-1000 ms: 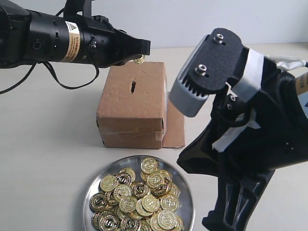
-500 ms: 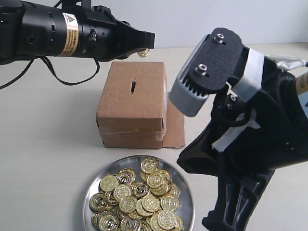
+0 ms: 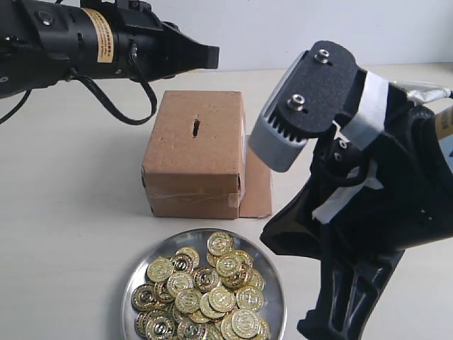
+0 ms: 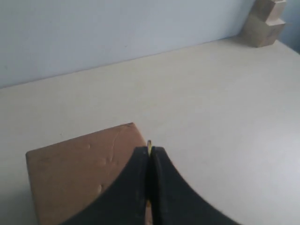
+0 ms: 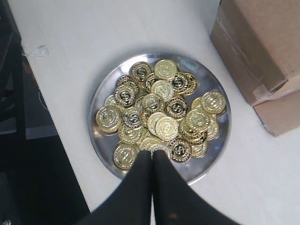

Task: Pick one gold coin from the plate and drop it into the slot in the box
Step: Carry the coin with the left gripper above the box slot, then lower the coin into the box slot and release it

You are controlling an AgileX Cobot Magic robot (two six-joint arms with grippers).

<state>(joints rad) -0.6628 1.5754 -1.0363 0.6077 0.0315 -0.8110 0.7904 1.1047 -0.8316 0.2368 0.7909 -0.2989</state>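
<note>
The brown cardboard box (image 3: 195, 152) stands mid-table with its dark slot (image 3: 195, 128) on top. My left gripper (image 3: 212, 57) hovers above the box's far edge, shut on a gold coin (image 4: 149, 146). Only a thin edge of that coin shows between the fingertips, over a corner of the box (image 4: 79, 173). In front of the box sits the silver plate (image 3: 127, 301), piled with gold coins (image 3: 202, 290). My right gripper (image 5: 152, 152) is shut and empty, raised over the near rim of the plate (image 5: 100, 96) and its coins (image 5: 159, 112).
The bulky right arm (image 3: 368, 177) fills the right side of the exterior view, beside the plate and box. The box's flap (image 3: 256, 188) lies flat on its right. Wooden blocks (image 4: 265, 21) stand at the far table edge by the wall.
The left arm has lifted and tilted up a little behind the box. The coin that showed under its tip in the exterior view is now hidden there. The right arm stayed still.
</note>
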